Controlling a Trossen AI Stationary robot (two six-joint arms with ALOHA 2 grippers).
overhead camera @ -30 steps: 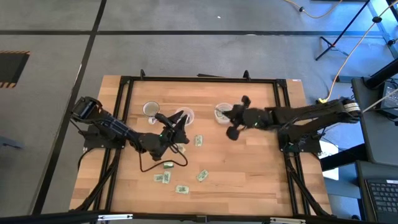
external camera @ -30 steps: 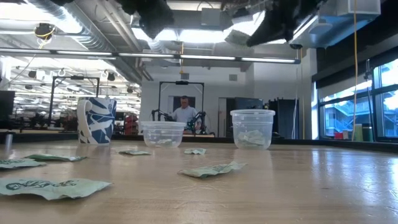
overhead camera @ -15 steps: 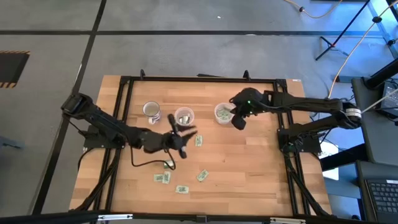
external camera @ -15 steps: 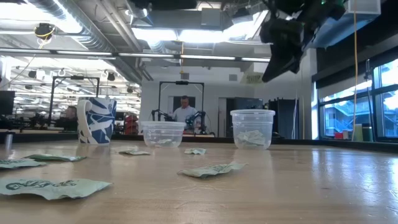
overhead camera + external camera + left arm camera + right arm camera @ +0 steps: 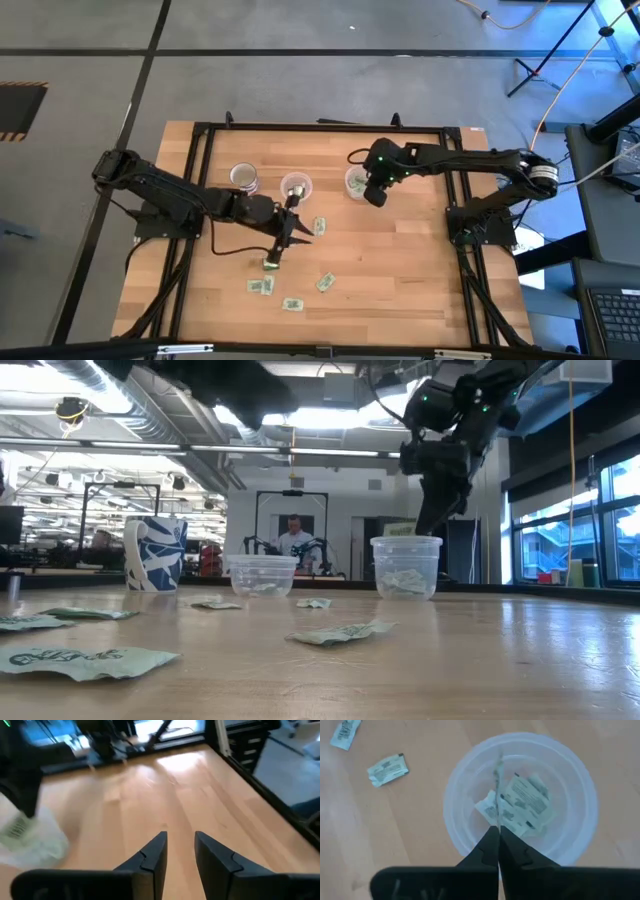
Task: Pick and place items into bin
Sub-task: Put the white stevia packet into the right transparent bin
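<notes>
The right hand [image 5: 498,832] is hanging directly over the right-hand clear tub [image 5: 577,795], its two fingers pressed together on the edge of a thin packet [image 5: 496,770] that is standing upright above the tub's mouth. Several more pale-green-and-white packets [image 5: 522,800] are lying in that tub's bottom.

The left hand [image 5: 179,845] is reaching out over the bench [image 5: 400,270], on the near side of the middle clear tub [image 5: 295,186], with its fingers a narrow gap apart and nothing showing between them. A patterned mug [image 5: 155,553] is standing left of the middle tub.

Loose packets [image 5: 290,303] are lying scattered on the bench near the left hand, farther from the tubs, one [image 5: 270,264] just beside its fingertips.
</notes>
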